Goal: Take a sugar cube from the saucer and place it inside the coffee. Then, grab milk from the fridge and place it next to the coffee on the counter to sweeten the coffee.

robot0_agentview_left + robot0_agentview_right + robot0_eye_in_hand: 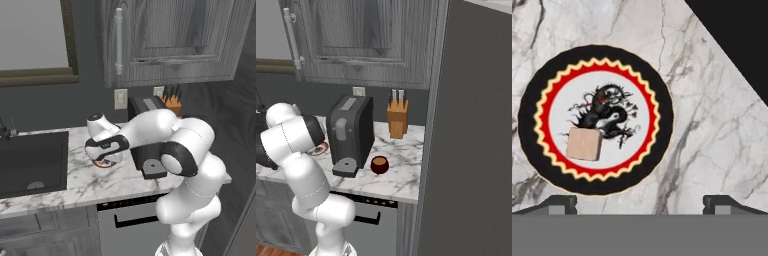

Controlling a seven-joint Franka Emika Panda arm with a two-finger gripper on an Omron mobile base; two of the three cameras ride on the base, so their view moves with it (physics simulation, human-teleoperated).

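Your gripper [639, 202] hangs over the counter [712, 130], fingers spread apart and empty. The sugar cube [584, 144] lies on the saucer [595, 120], off-centre, touching nothing else.

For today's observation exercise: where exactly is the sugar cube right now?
In the hand view, the sugar cube lies on the saucer, in its pale centre toward the lower left, touching the dark dragon mark.

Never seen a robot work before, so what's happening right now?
Gripper open, above the saucer. Sugar cube on saucer, not grasped. Coffee waits beside the coffee machine.
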